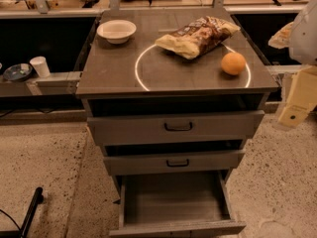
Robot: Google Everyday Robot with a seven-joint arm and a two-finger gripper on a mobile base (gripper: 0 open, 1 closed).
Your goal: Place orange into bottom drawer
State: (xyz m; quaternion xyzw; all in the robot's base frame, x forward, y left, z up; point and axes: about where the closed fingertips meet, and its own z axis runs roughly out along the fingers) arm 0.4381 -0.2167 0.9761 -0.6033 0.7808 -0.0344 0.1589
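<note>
The orange [233, 63] sits on the grey cabinet top [114, 78], near its right edge, just inside a white ring marked on the surface. The bottom drawer [173, 202] is pulled out at the foot of the cabinet and its plain grey tray is empty. My gripper [293, 114] hangs at the right edge of the view on a pale yellow arm part, to the right of the cabinet and higher than the orange. It touches neither the orange nor the drawer.
A yellow-brown snack bag [198, 36] lies behind the orange and a white bowl [116, 31] stands at the back left. Two upper drawers with black handles [178, 127] are slightly open. A cup [39, 66] and a dish [17, 72] stand on a ledge to the left. A black rod [29, 212] lies on the floor.
</note>
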